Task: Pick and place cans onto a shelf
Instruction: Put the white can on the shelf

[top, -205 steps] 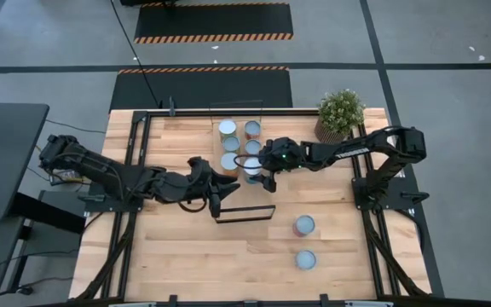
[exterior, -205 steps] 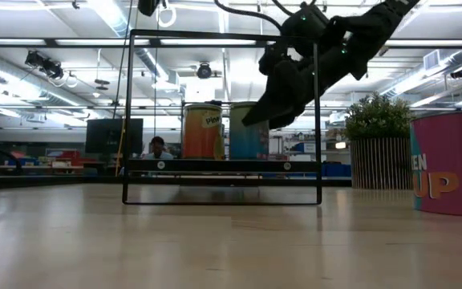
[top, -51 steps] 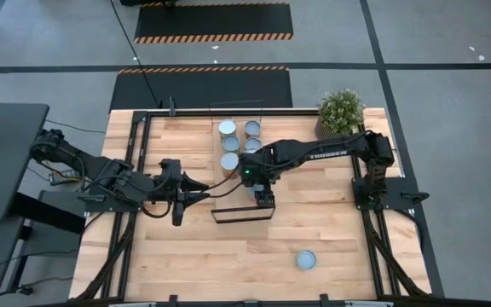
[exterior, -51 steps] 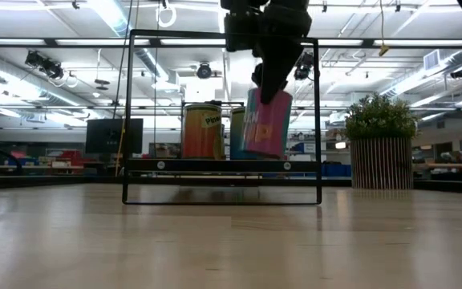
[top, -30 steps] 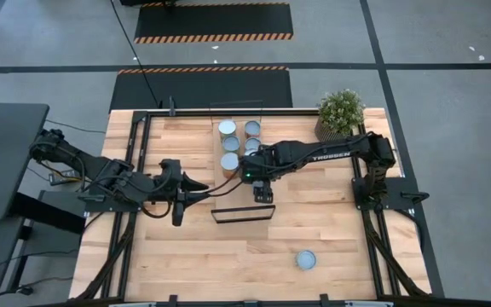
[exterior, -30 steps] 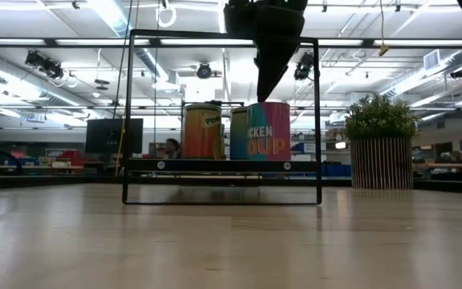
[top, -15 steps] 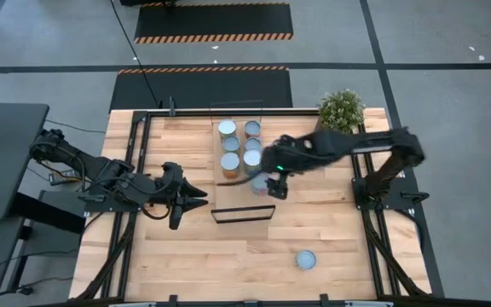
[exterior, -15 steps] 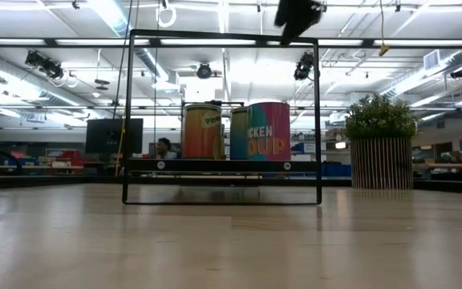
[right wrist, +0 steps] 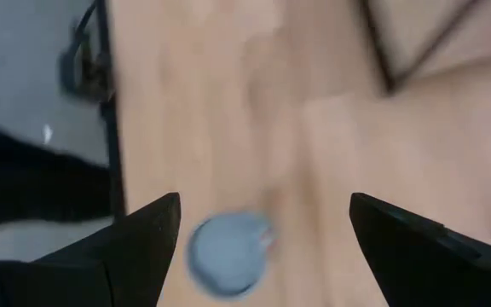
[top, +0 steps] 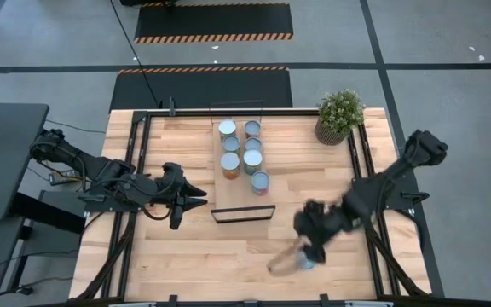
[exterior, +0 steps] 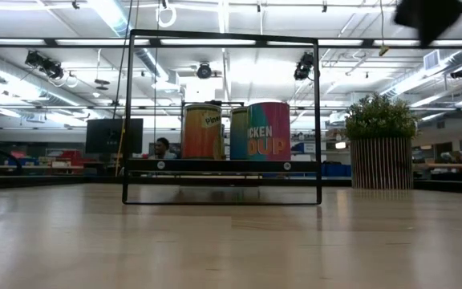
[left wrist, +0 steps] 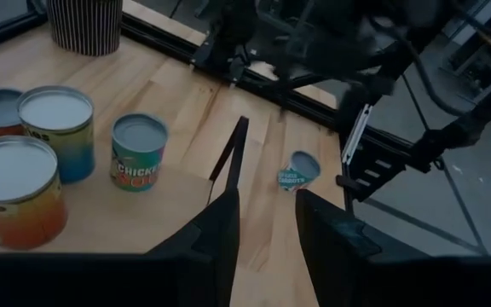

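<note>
Several cans [top: 241, 152] stand upright on the shelf [top: 239, 198]. The nearest is a pink-and-teal one [exterior: 269, 130], also seen in the left wrist view as the pink-and-teal can [left wrist: 138, 151]. One pale-blue-topped can [right wrist: 227, 252] stands alone on the table near its front right. My right gripper [right wrist: 262, 230] hovers open above it, blurred, a finger to either side and clear of it. In the high view my right gripper [top: 295, 256] partly hides this can. My left gripper [top: 198, 194] waits partly closed left of the shelf, with nothing between its fingers [left wrist: 225, 223].
A potted plant [top: 340, 115] stands at the table's far right corner. The shelf's black wire frame [exterior: 318, 112] rises at each end. Bare wood lies between the shelf and the front edge. Black rails [top: 361, 170] run along both sides of the table.
My right gripper has swung away from above the pink-and-teal can on the shelf toward the table's near right, ending over the lone pale-blue-topped can, and it has turned on the way. The pink-and-teal can stays upright at the shelf's near end.
</note>
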Robot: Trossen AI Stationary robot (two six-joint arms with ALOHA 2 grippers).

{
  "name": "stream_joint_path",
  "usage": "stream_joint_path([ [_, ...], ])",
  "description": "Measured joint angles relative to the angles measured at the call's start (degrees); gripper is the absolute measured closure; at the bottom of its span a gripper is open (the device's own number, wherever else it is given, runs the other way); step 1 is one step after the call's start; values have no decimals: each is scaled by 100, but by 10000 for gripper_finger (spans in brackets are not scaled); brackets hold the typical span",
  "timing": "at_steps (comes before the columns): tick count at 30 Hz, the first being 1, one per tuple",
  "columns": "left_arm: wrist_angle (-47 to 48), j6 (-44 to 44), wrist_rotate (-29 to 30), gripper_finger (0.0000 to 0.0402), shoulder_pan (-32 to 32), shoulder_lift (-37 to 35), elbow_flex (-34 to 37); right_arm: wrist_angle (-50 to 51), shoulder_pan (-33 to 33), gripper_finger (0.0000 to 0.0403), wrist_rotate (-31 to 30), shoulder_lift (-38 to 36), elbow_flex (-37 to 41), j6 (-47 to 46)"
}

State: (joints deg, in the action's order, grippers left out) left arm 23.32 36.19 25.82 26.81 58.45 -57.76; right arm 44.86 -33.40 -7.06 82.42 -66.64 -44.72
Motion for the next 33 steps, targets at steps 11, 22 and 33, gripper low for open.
stream_joint_path([
  [11, 285, 249, -23, 279, 4, 1, 0, 184, -1448, 55, -329, 908, 23, -1029],
  [22, 455, 251, -86, 263, -27, 3, 0, -1069, -2091, 55, -370, 1033, 968, -2620],
  [33, 867, 519, -17, 194, -39, 3, 0, -2668, -1972, 44, -992, 1033, 2168, -1831],
])
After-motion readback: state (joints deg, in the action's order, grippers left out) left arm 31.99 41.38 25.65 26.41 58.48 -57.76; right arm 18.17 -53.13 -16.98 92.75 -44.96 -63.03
